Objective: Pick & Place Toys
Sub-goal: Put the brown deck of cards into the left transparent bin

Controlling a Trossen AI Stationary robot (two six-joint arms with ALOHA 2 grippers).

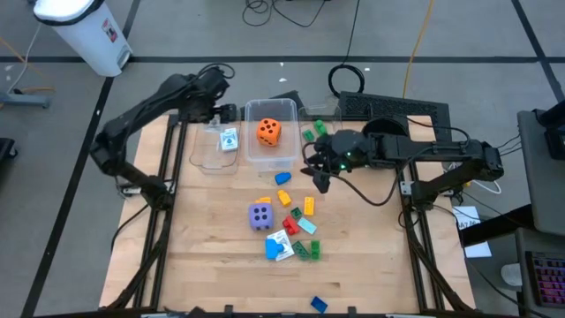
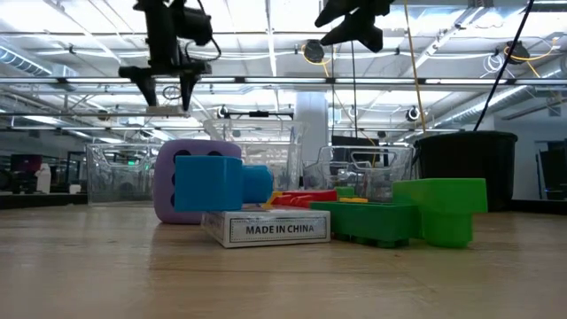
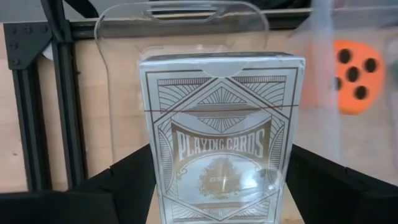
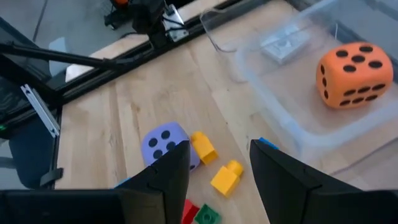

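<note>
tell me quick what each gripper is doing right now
left gripper: holding the card deck above the clear bin
right gripper: open, empty, above the loose bricks

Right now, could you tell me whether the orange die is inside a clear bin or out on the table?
Inside. The orange die sits within the clear bin; the right wrist view shows the bin's walls around it.

Wooden table (image 1: 212, 265) under toys (image 1: 287, 231), bins (image 1: 271, 155)
</note>
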